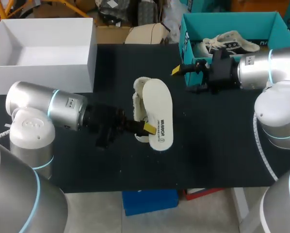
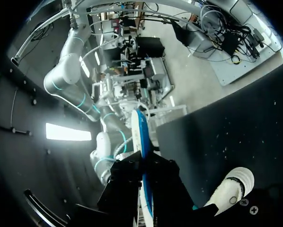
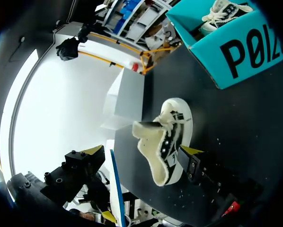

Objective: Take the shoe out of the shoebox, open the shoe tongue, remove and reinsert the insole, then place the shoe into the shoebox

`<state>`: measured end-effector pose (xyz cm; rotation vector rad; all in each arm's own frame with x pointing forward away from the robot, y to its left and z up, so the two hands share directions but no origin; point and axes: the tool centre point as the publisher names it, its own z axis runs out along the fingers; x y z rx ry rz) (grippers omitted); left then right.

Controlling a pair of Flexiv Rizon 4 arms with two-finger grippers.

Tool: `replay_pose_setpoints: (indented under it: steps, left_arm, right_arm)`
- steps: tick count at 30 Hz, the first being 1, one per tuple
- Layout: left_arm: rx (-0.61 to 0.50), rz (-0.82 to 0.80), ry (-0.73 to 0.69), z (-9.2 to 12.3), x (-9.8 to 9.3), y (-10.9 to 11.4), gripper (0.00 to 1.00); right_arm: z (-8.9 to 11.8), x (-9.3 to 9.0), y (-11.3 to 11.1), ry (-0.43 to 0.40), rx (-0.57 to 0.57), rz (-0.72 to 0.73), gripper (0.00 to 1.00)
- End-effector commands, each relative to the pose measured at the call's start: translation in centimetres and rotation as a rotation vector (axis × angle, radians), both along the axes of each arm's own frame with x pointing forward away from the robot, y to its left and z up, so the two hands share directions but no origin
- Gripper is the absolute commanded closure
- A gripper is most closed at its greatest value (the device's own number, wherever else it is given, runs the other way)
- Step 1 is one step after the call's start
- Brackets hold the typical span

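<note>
Left gripper (image 1: 147,127) pinches flat oval foam insole (image 1: 158,114); right gripper (image 1: 184,80) spread, empty. Two canvas shoes (image 1: 137,99); one teal shoebox (image 1: 232,22).

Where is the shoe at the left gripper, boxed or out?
Out: the shoe lies on the table, apart from the teal shoebox.

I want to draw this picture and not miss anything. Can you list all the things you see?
loose shoe: 1, white, on its side mid-table
insole: 1, cream, by that shoe, held off the table
boxed shoe: 1, white and black, inside the shoebox
shoebox: 1, teal, far right
white box: 1, open, far left
table: 1, black
left gripper: 1, yellow tips, shut on the insole
right gripper: 1, yellow tips, open, empty, near the shoebox
arms: 2, silver, one from each side
</note>
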<state>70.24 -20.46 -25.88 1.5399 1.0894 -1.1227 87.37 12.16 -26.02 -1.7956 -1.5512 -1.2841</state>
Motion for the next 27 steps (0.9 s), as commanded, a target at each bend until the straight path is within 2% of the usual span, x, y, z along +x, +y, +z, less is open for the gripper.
replay_pose_setpoints:
  steps: [1, 8, 22, 27]
  left_arm:
    - [0.007, -0.016, -0.004, 0.1, 1.4, 0.5, 1.00]
    - [0.001, -0.017, -0.033, 0.4, 2.7, 1.4, 1.00]
    - [0.015, -0.010, -0.039, 0.5, 2.9, 1.6, 1.00]
    - [0.015, -0.010, -0.039, 0.5, 2.9, 1.6, 1.00]
  right_arm:
    - [-0.1, 0.0, 0.1, -0.001, 0.001, -0.002, 0.00]
    - [-0.1, 0.0, 0.1, -0.001, 0.001, -0.002, 0.00]
    - [-0.1, 0.0, 0.1, -0.001, 0.001, -0.002, 0.00]
    - [0.0, -1.5, -0.1, -0.005, 0.116, 0.092, 0.00]
